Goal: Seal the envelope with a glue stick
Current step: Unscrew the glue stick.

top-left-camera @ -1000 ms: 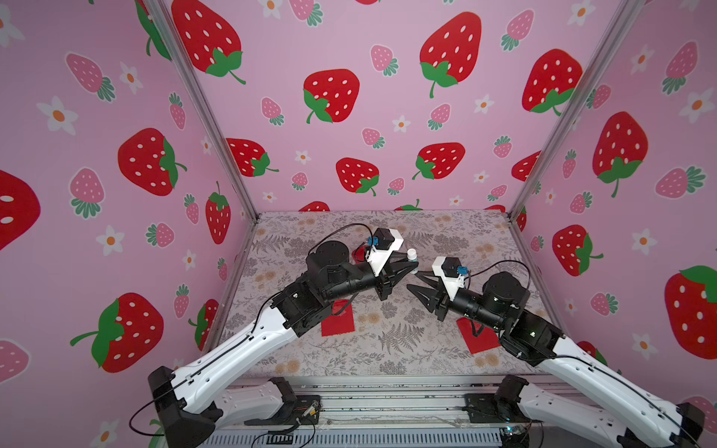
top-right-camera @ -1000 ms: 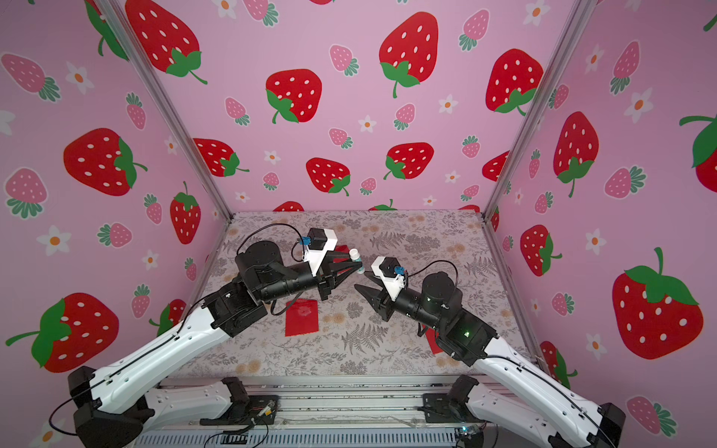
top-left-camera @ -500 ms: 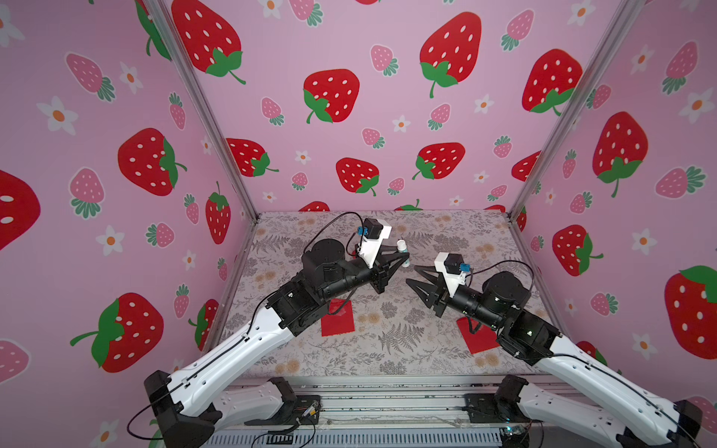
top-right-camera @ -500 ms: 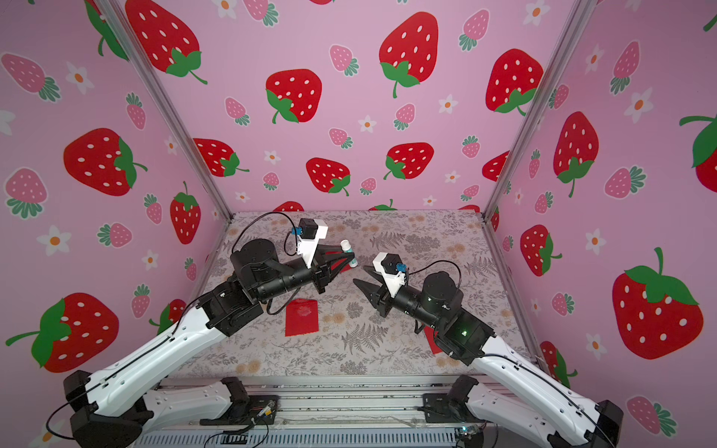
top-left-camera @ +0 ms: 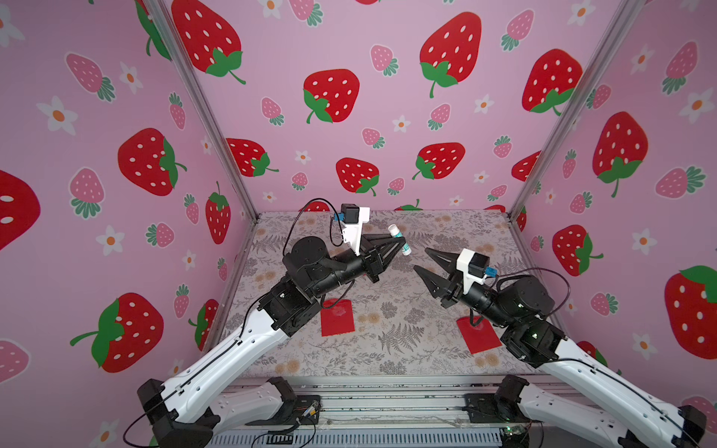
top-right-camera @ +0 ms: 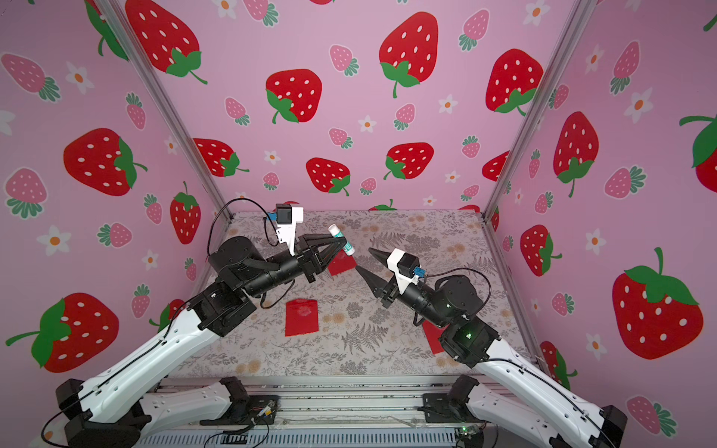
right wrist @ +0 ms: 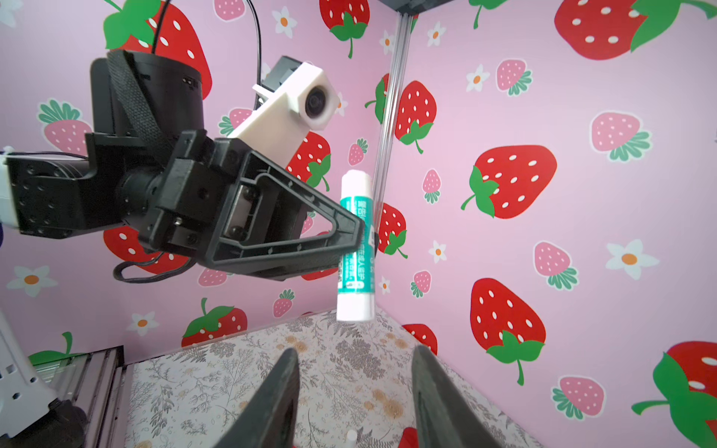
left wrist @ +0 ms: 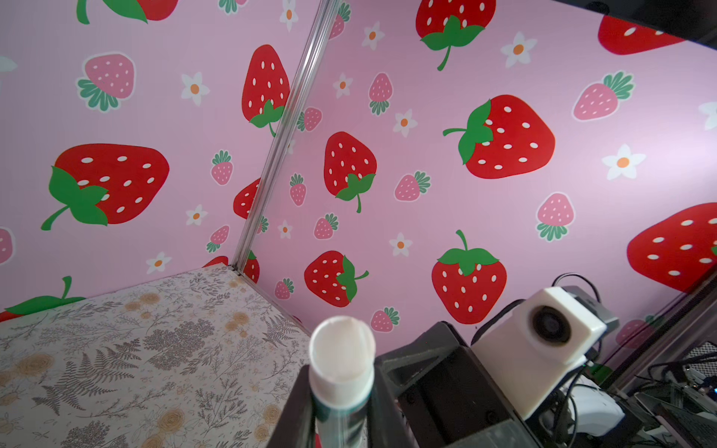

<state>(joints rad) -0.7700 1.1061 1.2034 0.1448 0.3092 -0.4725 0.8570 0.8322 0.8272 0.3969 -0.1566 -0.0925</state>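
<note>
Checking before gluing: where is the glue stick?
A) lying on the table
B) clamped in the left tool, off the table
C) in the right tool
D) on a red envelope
B: the left tool is shut on the glue stick in mid-air; the right tool is open.

The left gripper is clamping the glue stick, whose white end is pointing at the lens. From that end, the floral table cover is lying at nine o'clock, the right arm's white camera is facing in at three o'clock, and the strawberry-print walls are rising at twelve.
</note>
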